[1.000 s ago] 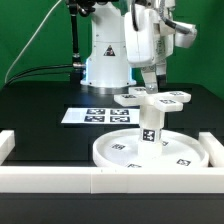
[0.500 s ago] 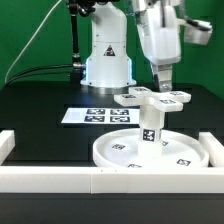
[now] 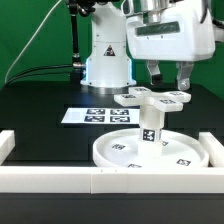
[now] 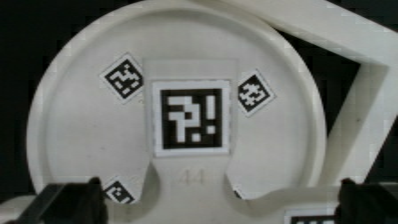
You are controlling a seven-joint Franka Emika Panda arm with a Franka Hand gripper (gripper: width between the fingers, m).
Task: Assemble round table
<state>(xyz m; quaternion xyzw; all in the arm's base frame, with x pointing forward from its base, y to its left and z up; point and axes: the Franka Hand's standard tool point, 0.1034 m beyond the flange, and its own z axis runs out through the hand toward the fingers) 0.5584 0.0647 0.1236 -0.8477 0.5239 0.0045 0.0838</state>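
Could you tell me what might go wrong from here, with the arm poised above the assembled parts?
1. The end effector hangs open just above the cross-shaped top; descending off-centre could knock the top sideways.
2. The leg stands upright on the round disc; a push on top might tip it or loosen it, though the pictures don't show how firmly it sits.
3. The disc lies close to the border wall, leaving little room if it slides.
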